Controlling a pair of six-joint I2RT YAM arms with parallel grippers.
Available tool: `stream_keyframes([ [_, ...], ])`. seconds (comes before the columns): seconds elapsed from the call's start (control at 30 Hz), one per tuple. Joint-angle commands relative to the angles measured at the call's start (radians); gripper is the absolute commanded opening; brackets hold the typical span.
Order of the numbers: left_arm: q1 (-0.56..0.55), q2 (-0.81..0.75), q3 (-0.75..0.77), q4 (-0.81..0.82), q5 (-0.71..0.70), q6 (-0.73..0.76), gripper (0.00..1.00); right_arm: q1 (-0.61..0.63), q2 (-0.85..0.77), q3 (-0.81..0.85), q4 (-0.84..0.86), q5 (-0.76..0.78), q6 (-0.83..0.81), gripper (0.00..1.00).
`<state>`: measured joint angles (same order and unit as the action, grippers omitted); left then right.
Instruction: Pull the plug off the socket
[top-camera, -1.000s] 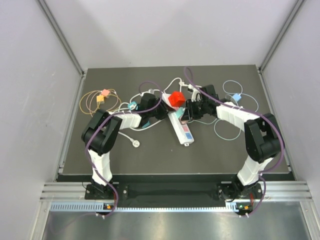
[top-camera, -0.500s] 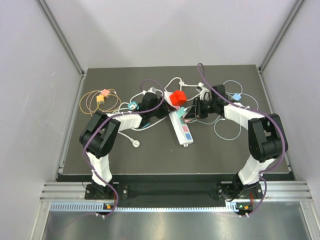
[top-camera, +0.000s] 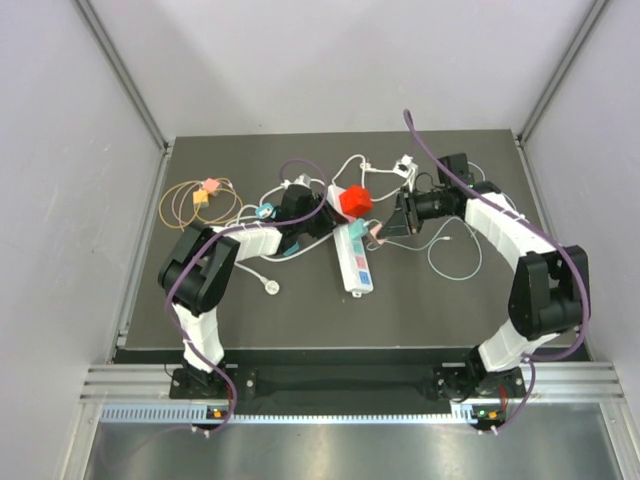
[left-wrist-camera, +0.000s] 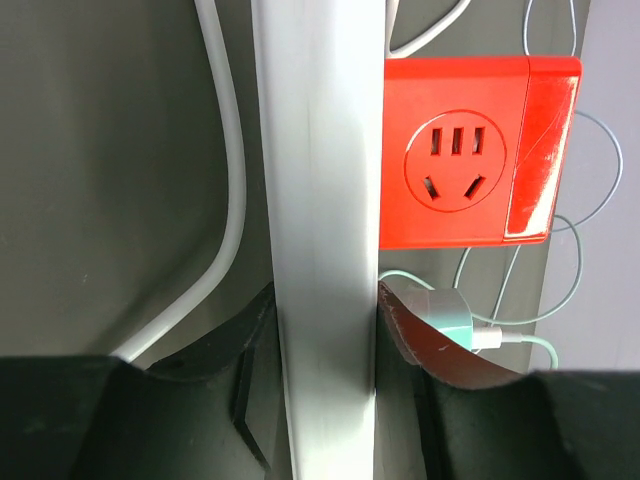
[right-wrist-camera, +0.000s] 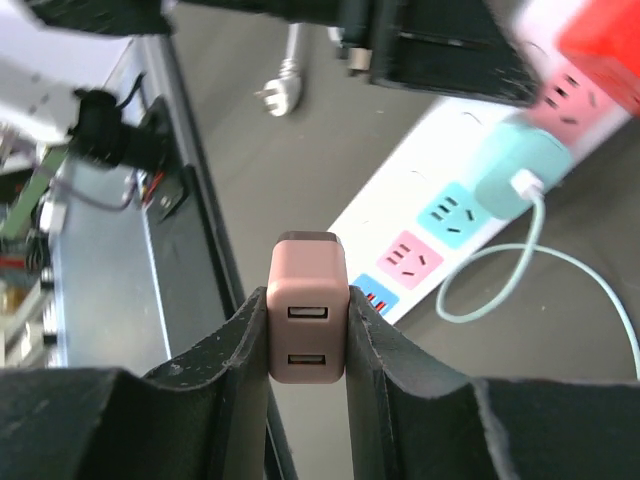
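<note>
Robot arms: two, left arm (top-camera: 205, 270) and right arm (top-camera: 520, 240). Long white power strip (top-camera: 355, 262): one. Red cube socket (top-camera: 353, 199): one. Pink USB plug (right-wrist-camera: 307, 322): one, with two ports. Teal plug (right-wrist-camera: 515, 165): one. Small adapters far left: two, orange adapter (top-camera: 200, 197) and pink adapter (top-camera: 210, 184). Loose white plug (top-camera: 271, 287): one.

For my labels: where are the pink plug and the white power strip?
pink plug (right-wrist-camera: 307, 335): right wrist view, its end face with two ports.
white power strip (top-camera: 356, 260): top external view, its middle.
</note>
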<state>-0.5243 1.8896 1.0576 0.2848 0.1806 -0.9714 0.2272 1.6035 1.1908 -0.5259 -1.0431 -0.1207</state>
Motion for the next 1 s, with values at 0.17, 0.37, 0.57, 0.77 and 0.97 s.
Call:
stream_keyframes([
  [0.17,0.004,-0.034,0.042,0.097,0.025,0.117,0.00,-0.277,-0.152,0.072,-0.250,-0.005,-0.309,0.00],
  [0.37,0.004,-0.049,0.030,0.146,0.080,0.146,0.00,-0.590,-0.232,-0.010,-0.019,0.320,-0.229,0.00],
  [0.57,0.004,-0.040,0.025,0.172,0.106,0.143,0.00,-0.631,-0.151,-0.056,0.202,0.701,-0.263,0.00],
  [0.77,0.004,-0.052,0.012,0.186,0.115,0.142,0.00,-0.629,0.090,0.123,0.175,0.678,-0.240,0.01],
  [0.97,0.006,-0.058,0.007,0.185,0.132,0.154,0.00,-0.611,0.283,0.269,0.106,0.591,-0.218,0.10],
])
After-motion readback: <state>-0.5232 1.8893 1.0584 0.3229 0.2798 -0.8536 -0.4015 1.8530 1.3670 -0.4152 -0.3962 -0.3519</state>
